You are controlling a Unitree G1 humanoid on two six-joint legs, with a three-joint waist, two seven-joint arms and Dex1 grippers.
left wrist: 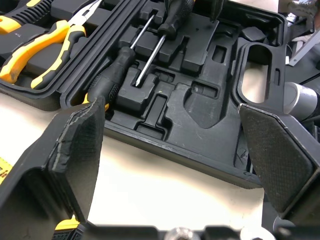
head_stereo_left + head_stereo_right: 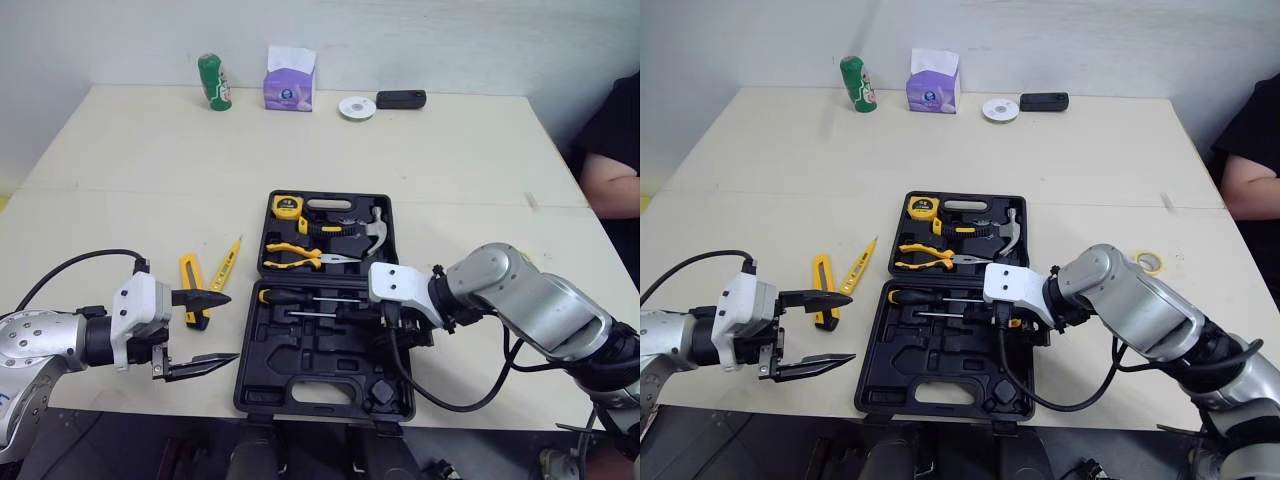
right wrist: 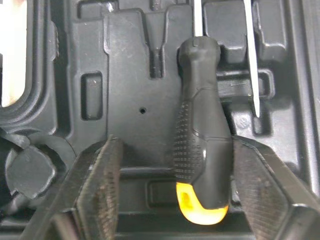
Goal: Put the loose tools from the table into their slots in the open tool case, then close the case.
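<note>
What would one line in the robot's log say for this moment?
right gripper: open, straddling screwdriver in tool case | left gripper: open, left of case | utility knife, tester pen: loose on table | case: open

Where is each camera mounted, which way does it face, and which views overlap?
Left eye view: on the head, facing forward and down over the table and open tool case; both arms show, left gripper open beside the case.
Right eye view: same head, same scene.
Left wrist view: on the left wrist, facing along its fingers into the case.
Right wrist view: on the right wrist, right gripper open astride a screwdriver handle in the case.
Shared: both wrist views show that screwdriver.
</note>
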